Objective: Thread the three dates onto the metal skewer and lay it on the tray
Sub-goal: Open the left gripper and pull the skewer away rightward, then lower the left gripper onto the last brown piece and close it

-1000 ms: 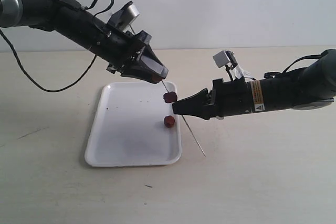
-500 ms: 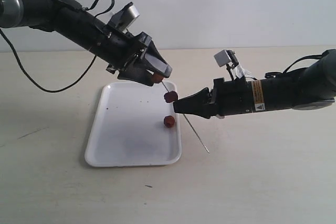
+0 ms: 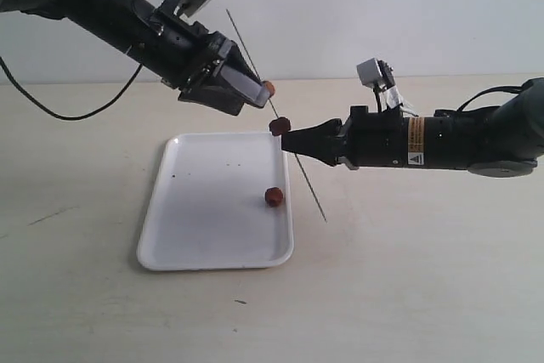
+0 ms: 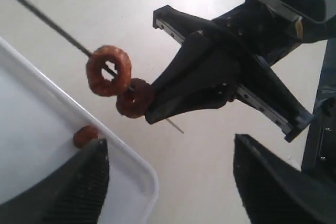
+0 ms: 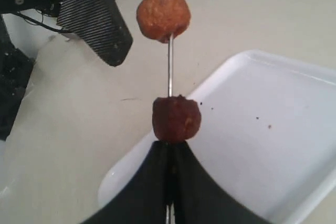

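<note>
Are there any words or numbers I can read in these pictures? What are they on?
Sticker on the right arm: orange and white with a warning triangle, print too small to read.
No writing shows on the tray, the metal skewer or the dates.

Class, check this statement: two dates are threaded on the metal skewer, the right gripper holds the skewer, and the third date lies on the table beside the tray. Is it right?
One detail is wrong. The third date lies on the tray, near its right edge, not on the table; the exterior view shows this. The rest stands: the upper date and lower date sit on the metal skewer, held by the right gripper.
</note>
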Controlling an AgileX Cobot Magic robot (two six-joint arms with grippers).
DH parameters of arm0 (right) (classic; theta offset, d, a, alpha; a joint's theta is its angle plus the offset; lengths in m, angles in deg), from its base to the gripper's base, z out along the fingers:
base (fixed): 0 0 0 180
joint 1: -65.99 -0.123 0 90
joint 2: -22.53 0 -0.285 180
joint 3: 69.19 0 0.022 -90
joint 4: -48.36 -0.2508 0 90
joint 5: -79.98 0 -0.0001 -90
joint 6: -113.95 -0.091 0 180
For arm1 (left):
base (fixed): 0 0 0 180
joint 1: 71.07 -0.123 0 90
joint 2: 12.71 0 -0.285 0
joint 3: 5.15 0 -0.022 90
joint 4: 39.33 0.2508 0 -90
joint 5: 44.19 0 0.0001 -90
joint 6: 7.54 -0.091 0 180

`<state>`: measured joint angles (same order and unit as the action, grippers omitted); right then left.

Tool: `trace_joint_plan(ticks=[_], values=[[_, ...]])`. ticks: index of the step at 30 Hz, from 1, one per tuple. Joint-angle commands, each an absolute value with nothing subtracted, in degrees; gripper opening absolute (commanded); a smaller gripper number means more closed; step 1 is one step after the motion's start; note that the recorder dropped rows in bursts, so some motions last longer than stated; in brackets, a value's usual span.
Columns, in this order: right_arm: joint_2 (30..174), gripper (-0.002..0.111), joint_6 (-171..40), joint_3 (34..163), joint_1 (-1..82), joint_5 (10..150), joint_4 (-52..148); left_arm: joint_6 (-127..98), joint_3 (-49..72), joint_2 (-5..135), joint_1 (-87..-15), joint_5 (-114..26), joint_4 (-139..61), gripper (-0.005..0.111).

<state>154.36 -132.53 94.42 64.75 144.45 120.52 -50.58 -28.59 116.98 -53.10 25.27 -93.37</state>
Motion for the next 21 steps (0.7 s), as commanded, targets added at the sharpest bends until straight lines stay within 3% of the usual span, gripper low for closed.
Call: trace_joint_plan(ticks=[1, 11, 21], values=[[153.49, 0.0, -132.2, 94.64, 64.63, 144.87, 117.75, -51.15, -28.47, 115.5, -53.28, 25.77, -91.38, 0.065], [146.77, 0.0, -132.28, 94.52, 64.63, 144.22, 117.27, -54.08, -25.75, 115.71, -53.28, 25.77, -88.76, 0.061], [136.68, 0.0, -130.38, 85.46, 65.16, 128.2, 113.25, -55.51, -23.11, 117.77, -51.02, 25.11, -88.15, 0.061]])
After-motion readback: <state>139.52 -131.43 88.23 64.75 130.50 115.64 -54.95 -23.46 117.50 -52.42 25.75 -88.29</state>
